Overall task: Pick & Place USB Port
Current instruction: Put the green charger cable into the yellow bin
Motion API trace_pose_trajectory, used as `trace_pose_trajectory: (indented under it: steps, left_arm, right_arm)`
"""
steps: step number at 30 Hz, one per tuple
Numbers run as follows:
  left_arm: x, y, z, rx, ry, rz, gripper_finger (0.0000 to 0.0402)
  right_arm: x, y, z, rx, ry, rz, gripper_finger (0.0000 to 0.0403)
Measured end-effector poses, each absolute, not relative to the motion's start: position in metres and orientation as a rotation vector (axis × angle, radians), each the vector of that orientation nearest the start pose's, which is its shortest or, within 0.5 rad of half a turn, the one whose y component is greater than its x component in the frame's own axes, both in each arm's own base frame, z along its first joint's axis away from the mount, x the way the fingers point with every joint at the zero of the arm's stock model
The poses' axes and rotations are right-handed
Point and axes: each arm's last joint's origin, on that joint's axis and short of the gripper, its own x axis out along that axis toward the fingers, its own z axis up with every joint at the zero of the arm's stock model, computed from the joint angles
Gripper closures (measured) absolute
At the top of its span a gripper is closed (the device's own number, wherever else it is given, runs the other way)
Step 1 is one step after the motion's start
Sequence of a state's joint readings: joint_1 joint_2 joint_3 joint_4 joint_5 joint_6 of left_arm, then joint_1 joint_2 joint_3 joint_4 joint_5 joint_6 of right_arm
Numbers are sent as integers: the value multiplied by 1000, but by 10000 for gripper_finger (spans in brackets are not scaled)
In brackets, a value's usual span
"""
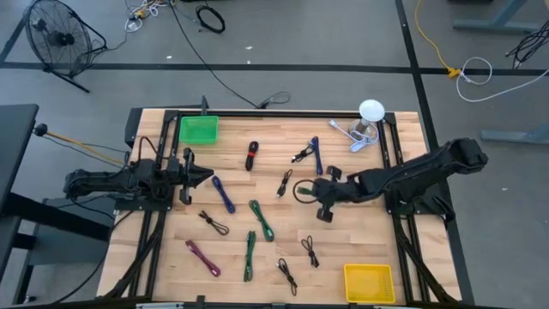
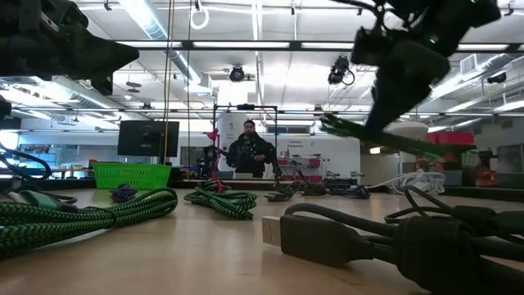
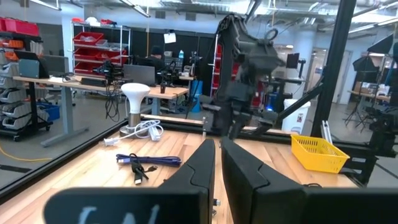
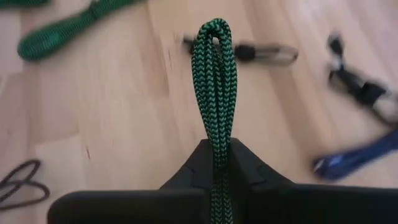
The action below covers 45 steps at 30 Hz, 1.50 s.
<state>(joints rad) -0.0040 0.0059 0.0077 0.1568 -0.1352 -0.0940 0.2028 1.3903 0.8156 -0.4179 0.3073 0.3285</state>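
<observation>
The right gripper (image 1: 319,203) is a bit right of the centre of the light wooden desk (image 1: 360,245), lifted above the surface, and its fingers (image 4: 249,168) are closed tight on a green-black braided USB cable (image 4: 214,93); the cable's folded loop stands out straight in front of the fingertips, and in the high view a short green end of it shows at abt 9 o'clock from the gripper. In the low view the cable hangs from the raised gripper, clear of the desk. The left gripper (image 1: 199,178) waits near the left edge of the desk, at abt 9 o'clock from the centre, fingers (image 3: 242,171) nearly together w/ only a thin slit between them and nothing held. The green plastic basket (image 1: 199,129) is at the far left corner, at abt 11 o'clock from the centre; the yellow plastic basket (image 1: 369,282) is at the near right corner, at abt 5 o'clock. Other cables lie loose on the desk: a purple braided cable (image 1: 223,195) just beside the left gripper, a second green braided cable (image 1: 262,220) near the centre, a magenta cable (image 1: 203,257) at abt 7 o'clock, a red-black cable (image 1: 251,155) at abt 12 o'clock, a blue cable (image 1: 316,156) at abt 1 o'clock. A white lamp w/ round head (image 1: 371,112) stands at the far right corner. In the low view a person (image 2: 248,152) is in the room behind the desk.
</observation>
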Motion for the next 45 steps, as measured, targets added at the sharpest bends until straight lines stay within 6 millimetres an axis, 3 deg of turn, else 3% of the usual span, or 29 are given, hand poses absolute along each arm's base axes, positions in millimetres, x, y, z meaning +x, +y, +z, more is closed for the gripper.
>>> trace_pose_trajectory:
  steps: [10, 15, 19, 26, 36, 45]
  left_arm:
    - [96, 4, 181, -105, -164, 123, 369]
    - [96, 4, 181, -104, -165, 123, 369]
    - [96, 3, 181, -104, -165, 123, 369]
    - [96, 3, 181, -104, -165, 123, 369]
    - [96, 3, 181, -168, -168, 97, 369]
    - [96, -2, 181, -299, -151, -78, 369]
  right_arm:
    - [281, 42, 240, -7, 766, -231, 390]
    - [286, 59, 255, 21, 700, -117, 390]
    - [284, 86, 270, 68, 654, -41, 391]
    - [267, 138, 288, 161, 613, 60, 391]
    - [220, 196, 303, 236, 539, -51, 391]
    - [197, 228, 283, 339, 614, -56, 391]
